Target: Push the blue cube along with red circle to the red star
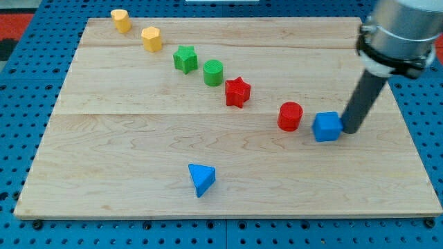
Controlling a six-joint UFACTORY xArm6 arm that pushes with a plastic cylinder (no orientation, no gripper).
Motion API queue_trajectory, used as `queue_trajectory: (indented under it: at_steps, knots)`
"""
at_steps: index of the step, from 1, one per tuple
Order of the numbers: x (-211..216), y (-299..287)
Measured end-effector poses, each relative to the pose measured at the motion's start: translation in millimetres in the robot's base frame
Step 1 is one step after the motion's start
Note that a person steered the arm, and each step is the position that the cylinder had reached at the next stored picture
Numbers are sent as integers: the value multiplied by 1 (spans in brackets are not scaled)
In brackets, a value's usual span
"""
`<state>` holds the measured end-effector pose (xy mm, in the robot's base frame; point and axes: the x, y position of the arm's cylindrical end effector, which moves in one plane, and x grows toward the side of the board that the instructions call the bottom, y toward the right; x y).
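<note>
The blue cube [327, 126] sits right of the board's middle. The red circle [291, 116] stands just to its left, with a small gap between them. The red star [237, 91] lies further to the upper left of the red circle. My tip [350, 130] is at the blue cube's right side, touching it or nearly so. The dark rod rises from there to the grey arm at the view's top right.
The wooden board [138, 152] also holds a green cylinder [213, 72] and a green star [185, 59] up-left of the red star, two yellow blocks [151, 39] [121, 20] at the top left, and a blue triangle [201, 178] near the bottom.
</note>
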<state>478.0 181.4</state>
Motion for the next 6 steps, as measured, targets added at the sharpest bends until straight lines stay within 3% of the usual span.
queue_trajectory:
  at_steps: [1,2,6]
  knots:
    - [17,-55]
    - [21,-68]
    - [10,-68]
